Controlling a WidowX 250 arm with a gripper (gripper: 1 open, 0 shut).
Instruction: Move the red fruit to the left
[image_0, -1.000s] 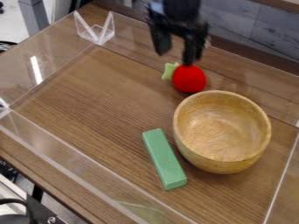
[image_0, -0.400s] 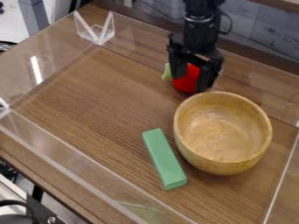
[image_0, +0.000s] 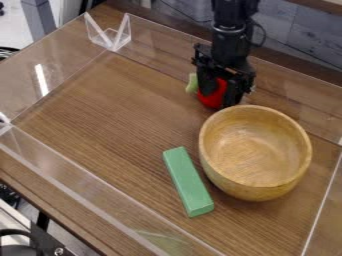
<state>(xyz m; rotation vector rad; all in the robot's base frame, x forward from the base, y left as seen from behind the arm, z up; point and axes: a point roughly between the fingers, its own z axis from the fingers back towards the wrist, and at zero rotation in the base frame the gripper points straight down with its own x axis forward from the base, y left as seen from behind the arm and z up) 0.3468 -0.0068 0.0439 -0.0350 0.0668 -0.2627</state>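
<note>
— What do the containers hold?
— The wooden bowl on the table has nothing in it; its bare inside shows (the green block lies beside it, on the table)
— And the end effector?
— Down around the red fruit, which sits just behind the bowl, its leafy top to one side. The fingers stand partly apart, one on either side of the fruit; whether they grip it, I cannot tell
— What differs from the earlier frame?
— A second ago the end effector hung blurred above the fruit, which was in plain sight; now it is lower and covers part of it
</note>
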